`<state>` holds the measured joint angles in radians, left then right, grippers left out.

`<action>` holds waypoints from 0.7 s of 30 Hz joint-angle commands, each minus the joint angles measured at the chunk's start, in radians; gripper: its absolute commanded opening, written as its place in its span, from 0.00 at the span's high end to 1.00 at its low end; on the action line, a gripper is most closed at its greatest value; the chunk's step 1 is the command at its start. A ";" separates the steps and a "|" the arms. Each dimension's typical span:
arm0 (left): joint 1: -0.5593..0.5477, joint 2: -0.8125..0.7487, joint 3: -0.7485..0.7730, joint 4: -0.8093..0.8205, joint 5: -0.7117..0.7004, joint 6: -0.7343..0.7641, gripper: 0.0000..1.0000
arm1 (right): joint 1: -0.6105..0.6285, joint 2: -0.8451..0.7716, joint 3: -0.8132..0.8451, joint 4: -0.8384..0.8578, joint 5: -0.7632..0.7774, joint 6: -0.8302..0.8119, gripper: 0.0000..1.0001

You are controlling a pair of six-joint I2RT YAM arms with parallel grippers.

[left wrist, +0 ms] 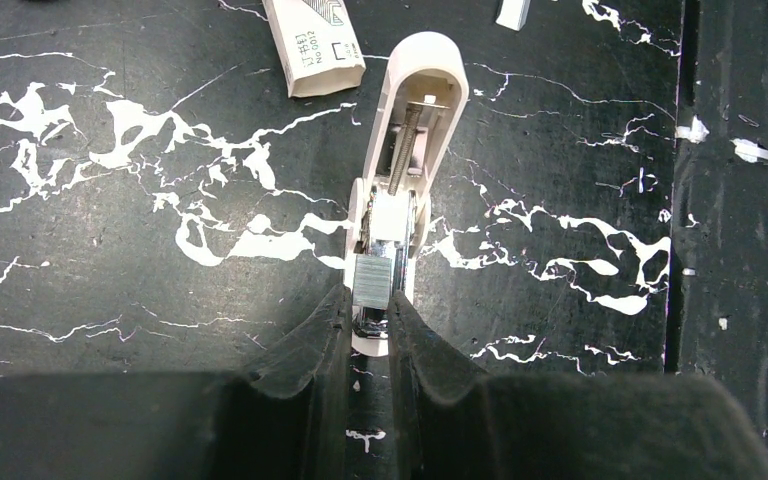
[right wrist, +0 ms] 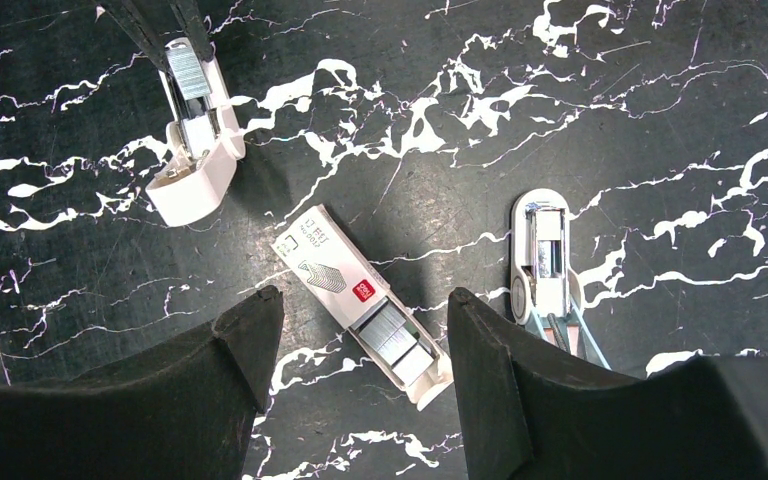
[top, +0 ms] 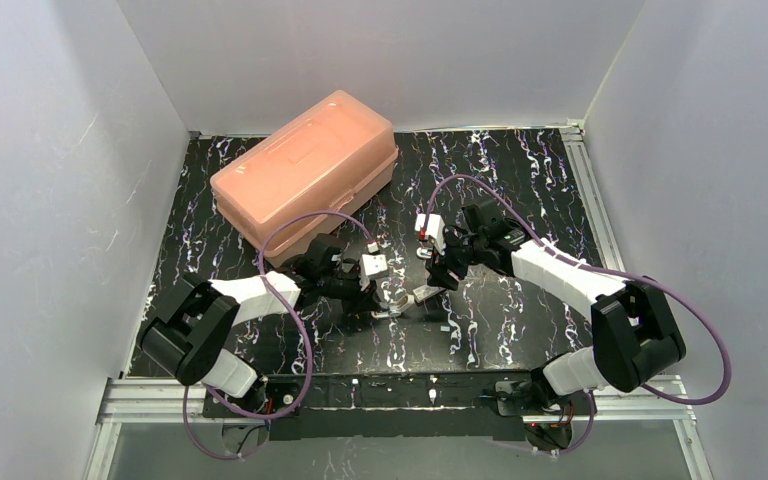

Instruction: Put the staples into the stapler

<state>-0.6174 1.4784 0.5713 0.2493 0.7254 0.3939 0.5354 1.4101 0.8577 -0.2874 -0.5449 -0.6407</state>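
Observation:
The stapler [left wrist: 415, 100], pale tan and white, lies open on the black marbled table with its lid flipped away. It also shows in the right wrist view [right wrist: 195, 150] and small in the top view [top: 415, 296]. A silvery strip of staples [left wrist: 375, 280] sits on its metal channel. My left gripper [left wrist: 370, 315] is closed narrowly, its fingertips pinching the sides of that strip at the stapler's near end. My right gripper [right wrist: 360, 300] is open and empty, hovering over the white staple box [right wrist: 325, 260], whose drawer is slid out and shows more staples [right wrist: 390, 330].
A small teal and white piece [right wrist: 545, 265] lies right of the staple box, close to my right finger. A pink plastic case [top: 305, 170] stands at the back left. A small white block [left wrist: 512, 12] lies beyond the stapler. White walls surround the table.

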 commanded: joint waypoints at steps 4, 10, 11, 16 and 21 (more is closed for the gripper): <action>-0.005 -0.022 0.012 -0.024 -0.006 0.015 1.00 | -0.007 0.001 -0.005 0.017 -0.001 -0.013 0.32; -0.005 -0.014 0.015 -0.025 -0.002 0.014 1.00 | -0.006 0.001 -0.005 0.017 0.000 -0.015 0.32; -0.005 -0.012 0.015 -0.025 0.001 0.012 1.00 | -0.006 0.001 -0.005 0.018 0.000 -0.015 0.32; -0.005 -0.002 0.014 -0.026 0.011 0.018 1.00 | -0.008 0.000 -0.005 0.018 0.001 -0.016 0.32; -0.005 0.012 0.024 -0.042 0.005 0.023 1.00 | -0.009 0.001 -0.005 0.018 0.002 -0.016 0.32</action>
<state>-0.6174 1.4841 0.5713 0.2424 0.7170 0.4007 0.5312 1.4101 0.8562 -0.2874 -0.5423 -0.6453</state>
